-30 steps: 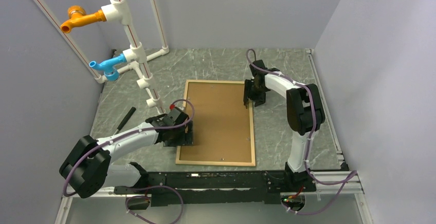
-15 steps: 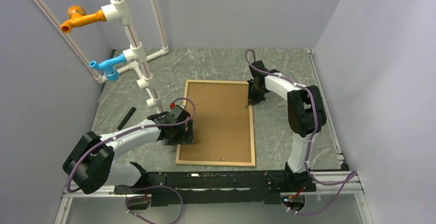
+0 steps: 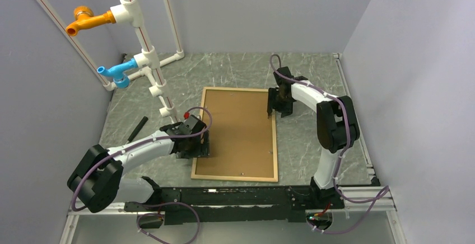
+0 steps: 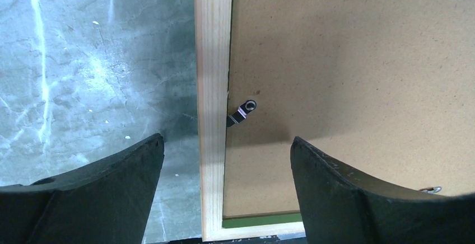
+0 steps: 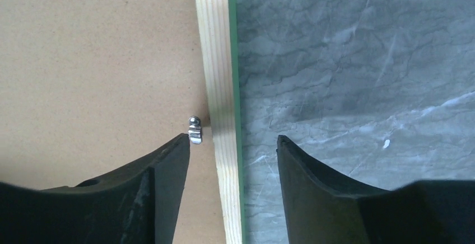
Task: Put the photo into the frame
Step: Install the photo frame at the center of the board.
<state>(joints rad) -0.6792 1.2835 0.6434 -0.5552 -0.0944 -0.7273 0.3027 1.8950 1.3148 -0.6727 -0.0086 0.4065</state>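
The frame (image 3: 235, 178) is lying wood-side up.
The left gripper (image 4: 227, 143) and right gripper (image 5: 233, 140) are straddling opposite rails, jaws open.

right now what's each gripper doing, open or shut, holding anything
Left gripper: open, holding nothing, one finger on either side of the frame edge.
Right gripper: open, holding nothing, likewise astride the opposite frame edge.

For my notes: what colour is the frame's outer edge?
Green; the frame shows it best in the right wrist view.
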